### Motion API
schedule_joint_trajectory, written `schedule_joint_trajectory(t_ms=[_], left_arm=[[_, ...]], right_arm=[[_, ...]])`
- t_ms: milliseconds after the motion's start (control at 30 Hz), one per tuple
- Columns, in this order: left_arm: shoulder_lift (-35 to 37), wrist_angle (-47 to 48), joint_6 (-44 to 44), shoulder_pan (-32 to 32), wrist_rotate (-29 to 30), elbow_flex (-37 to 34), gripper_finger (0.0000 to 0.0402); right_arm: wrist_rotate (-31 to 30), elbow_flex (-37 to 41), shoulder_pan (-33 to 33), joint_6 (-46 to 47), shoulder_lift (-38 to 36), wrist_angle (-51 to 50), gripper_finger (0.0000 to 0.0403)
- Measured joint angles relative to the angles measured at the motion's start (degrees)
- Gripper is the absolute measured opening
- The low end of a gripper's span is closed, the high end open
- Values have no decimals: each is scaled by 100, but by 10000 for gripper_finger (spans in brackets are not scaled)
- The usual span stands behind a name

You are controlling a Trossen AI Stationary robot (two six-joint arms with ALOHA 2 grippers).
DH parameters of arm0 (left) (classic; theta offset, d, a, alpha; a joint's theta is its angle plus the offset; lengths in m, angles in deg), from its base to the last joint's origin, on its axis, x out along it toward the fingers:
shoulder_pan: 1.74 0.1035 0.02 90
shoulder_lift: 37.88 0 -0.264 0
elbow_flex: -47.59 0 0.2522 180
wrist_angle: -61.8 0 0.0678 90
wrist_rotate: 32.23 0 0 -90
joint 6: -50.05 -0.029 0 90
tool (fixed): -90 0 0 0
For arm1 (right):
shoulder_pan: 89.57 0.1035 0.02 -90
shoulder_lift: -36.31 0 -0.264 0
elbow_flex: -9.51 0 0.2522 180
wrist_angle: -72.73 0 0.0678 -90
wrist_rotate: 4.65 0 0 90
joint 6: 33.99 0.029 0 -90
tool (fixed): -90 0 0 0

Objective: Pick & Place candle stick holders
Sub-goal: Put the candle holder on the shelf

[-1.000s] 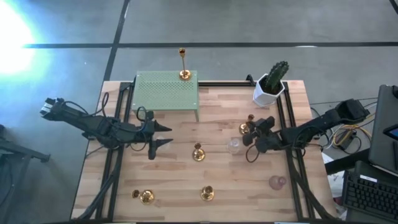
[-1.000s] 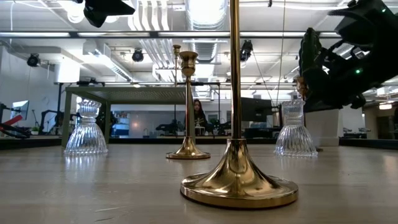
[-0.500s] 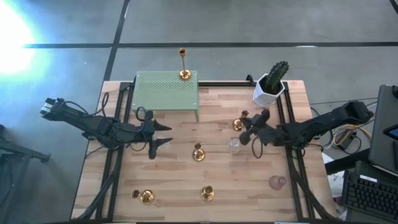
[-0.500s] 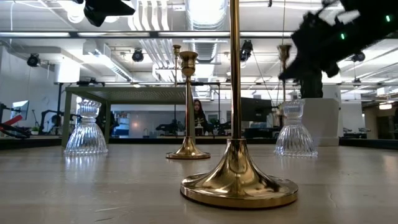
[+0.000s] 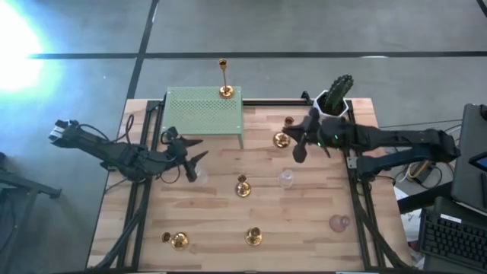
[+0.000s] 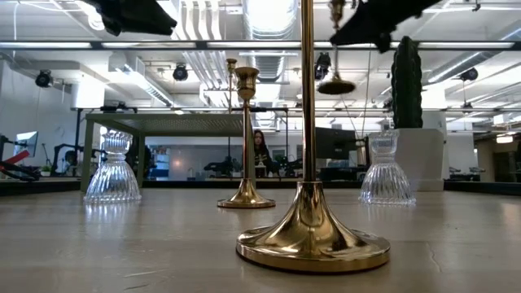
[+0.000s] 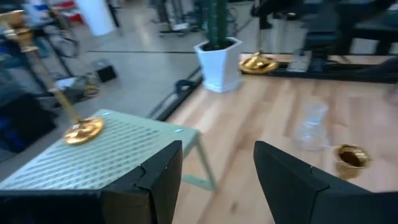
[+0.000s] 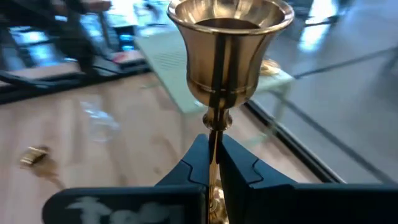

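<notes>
High view: right gripper [image 5: 300,141] has lifted shiny gold metal candlestick [image 5: 283,139] off table.
Jaws clamped on stem, moved toward 11 o'clock; transport begun. Left gripper [image 5: 194,158] moves, half open.

No legible text, label or number anywhere except white lettering on the right gripper — not on any object (table included).

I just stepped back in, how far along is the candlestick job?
Done: one gold candlestick stands on the green perforated stand. In hand: the right tool grips a candlestick by its stem, lifted off the table. Left: other gold holders and glass holders on the wood.
</notes>
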Motion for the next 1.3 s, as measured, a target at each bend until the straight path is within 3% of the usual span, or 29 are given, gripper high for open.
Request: schedule_joint_trajectory(t_ms=[100, 333, 433, 600, 800, 967, 1100, 1300], left_arm=[[242, -469, -127, 0, 141, -365, 204], [1158, -2513, -1036, 14, 4, -1426, 204], [1550, -3157, -1265, 99, -654, -1801, 204], [1889, -2944, -1053, 377, -1545, -1874, 204], [1588, -2724, -890, 795, -2106, -1564, 204], [944, -2688, -749, 1216, -2969, -1209, 204], [314, -2686, -658, 1516, -3546, -900, 204], [-455, -2703, -782, 1788, -3935, -383, 204]], right_arm=[[961, -413, -452, -254, 451, 127, 9], [2238, -1643, -971, -931, 1701, 170, 9], [2822, -2104, -1053, -1000, 2179, 169, 10], [3642, -2776, -971, -1045, 2813, 171, 10], [3836, -3437, -634, -1237, 3379, -19, 10], [3841, -3831, -464, -1346, 3709, -15, 10], [3880, -3957, -438, -1339, 3853, -19, 10], [3976, -3959, -398, -1323, 3851, -49, 11]])
